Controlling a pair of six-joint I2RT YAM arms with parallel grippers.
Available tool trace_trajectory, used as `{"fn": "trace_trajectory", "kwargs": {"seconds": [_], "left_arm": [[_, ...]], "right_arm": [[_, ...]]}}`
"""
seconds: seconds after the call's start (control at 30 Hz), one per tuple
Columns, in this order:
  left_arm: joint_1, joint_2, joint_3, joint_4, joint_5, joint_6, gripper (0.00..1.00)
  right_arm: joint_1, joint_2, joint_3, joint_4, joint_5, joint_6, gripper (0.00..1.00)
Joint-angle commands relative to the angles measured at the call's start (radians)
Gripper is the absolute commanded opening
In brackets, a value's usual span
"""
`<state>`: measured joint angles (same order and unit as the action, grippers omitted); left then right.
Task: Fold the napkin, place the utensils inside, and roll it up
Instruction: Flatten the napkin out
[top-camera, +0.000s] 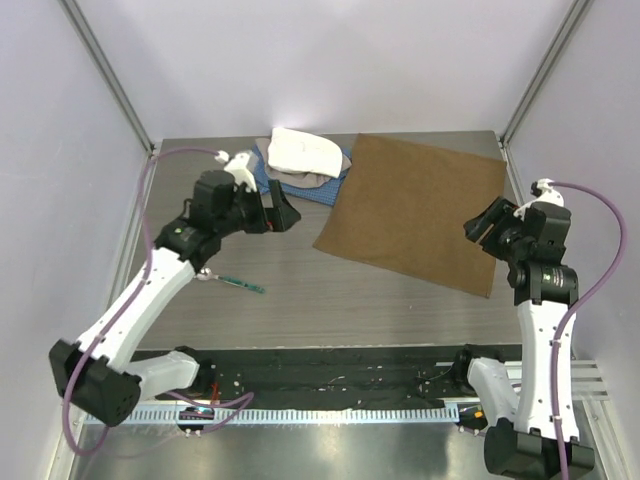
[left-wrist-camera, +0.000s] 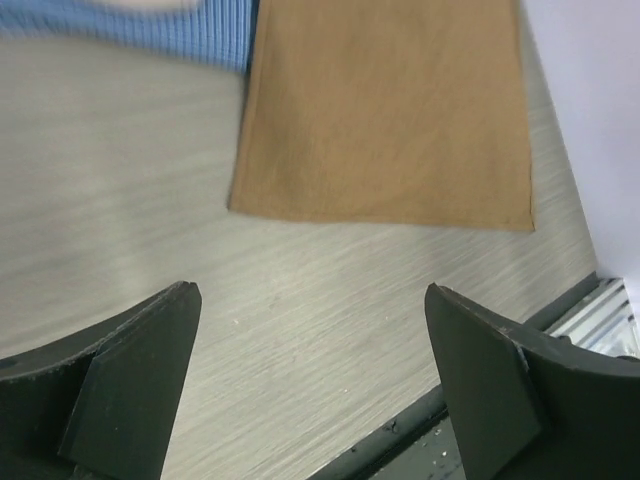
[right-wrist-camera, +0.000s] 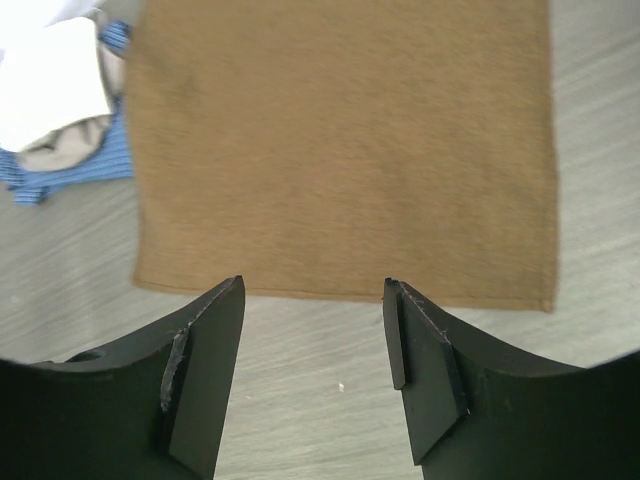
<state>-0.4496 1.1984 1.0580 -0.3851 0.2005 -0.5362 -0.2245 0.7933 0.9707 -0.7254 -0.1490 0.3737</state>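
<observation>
Nearest the lens, the right gripper (right-wrist-camera: 313, 290) has its 2 fingers spread with nothing between them. It hangs over the bench (top-camera: 300, 300) just short of the right-hand edge of the napkin (top-camera: 415, 210). The left gripper (left-wrist-camera: 310, 300) is spread wider and also empty, raised above the bench near the napkin's left corner.

Flat and unfolded, the napkin lies on the right rear part of the bench, turned askew to the edges. Its rear left side sits just beside the blue cloth (top-camera: 330, 188), which has the white cloth (top-camera: 303, 152) heaped on it; I cannot tell whether the 2 fabrics touch. The spoon (top-camera: 235, 282) lies toward the front left of the bench, well apart from the napkin and right beside the left arm (top-camera: 165, 275).

Folding looks like the step in hand, and several things could spoil it:
- A pinch on cloth lying this flat may slide off or bunch the edge.
- Unequal pulls from the 2 grippers would leave a skewed fold.
- The left gripper could snag the blue cloth.
- A low sweep of the left arm could knock the spoon off the bench's front edge.
</observation>
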Motion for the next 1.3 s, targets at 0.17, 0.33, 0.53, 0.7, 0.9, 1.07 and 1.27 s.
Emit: {"fn": "trace_trajectory", "kwargs": {"seconds": [0.17,0.33,0.53,0.7,0.9,1.07,1.27], "left_arm": [[0.037,-0.046,0.244,-0.321,-0.235,0.263,1.00],[0.086,-0.062,0.142,-0.161,-0.225,0.268,1.00],[0.229,-0.065,0.071,-0.109,-0.210,0.225,1.00],[0.241,-0.071,0.051,-0.109,-0.207,0.223,1.00],[0.239,-0.066,0.053,-0.115,-0.187,0.229,1.00],[0.241,-0.069,0.048,-0.117,-0.184,0.228,1.00],[0.239,-0.086,0.045,-0.116,-0.179,0.225,1.00]], "right_arm": [[0.268,0.253,0.074,0.179,0.055,0.063,0.67],[0.389,0.467,0.076,0.358,0.115,0.100,0.67],[0.387,0.783,0.201,0.431,0.065,0.047,0.68],[0.386,0.914,0.218,0.449,0.088,0.041,0.68],[0.386,0.963,0.132,0.457,0.144,0.039,0.67],[0.387,0.940,0.068,0.411,0.250,0.053,0.67],[0.383,0.920,-0.016,0.373,0.273,0.079,0.68]]}}
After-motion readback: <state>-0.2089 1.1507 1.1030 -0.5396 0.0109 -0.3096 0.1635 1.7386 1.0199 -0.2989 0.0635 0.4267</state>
